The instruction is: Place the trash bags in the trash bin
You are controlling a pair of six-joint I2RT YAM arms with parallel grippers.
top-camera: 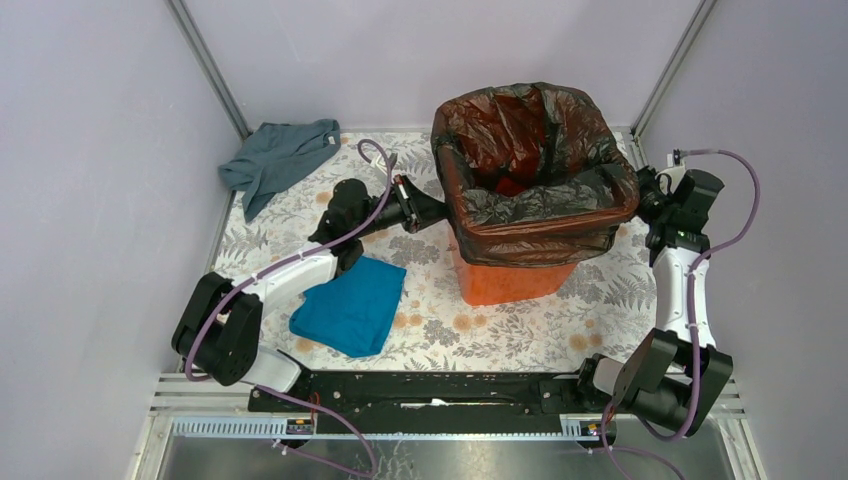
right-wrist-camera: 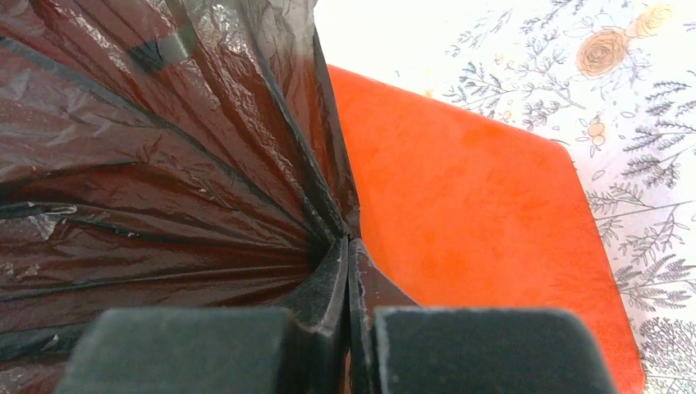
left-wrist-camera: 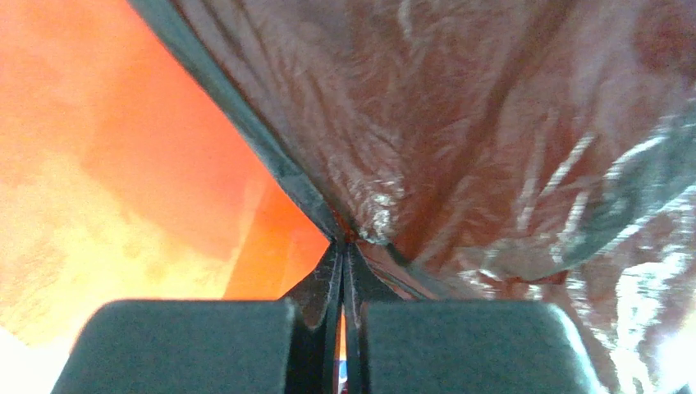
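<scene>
Nearly there: left pincer (left-wrist-camera: 343, 244) and right pincer (right-wrist-camera: 348, 240) pinched shut on trash bag (top-camera: 545, 208), stretched over trash bin (top-camera: 510, 284) between them, just tucking left.

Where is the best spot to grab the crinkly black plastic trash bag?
The loose hem of the black plastic trash bag, hanging outside the orange plastic bin. Come sideways, probably: the left gripper and right gripper pinch that thin film from opposite sides.
</scene>
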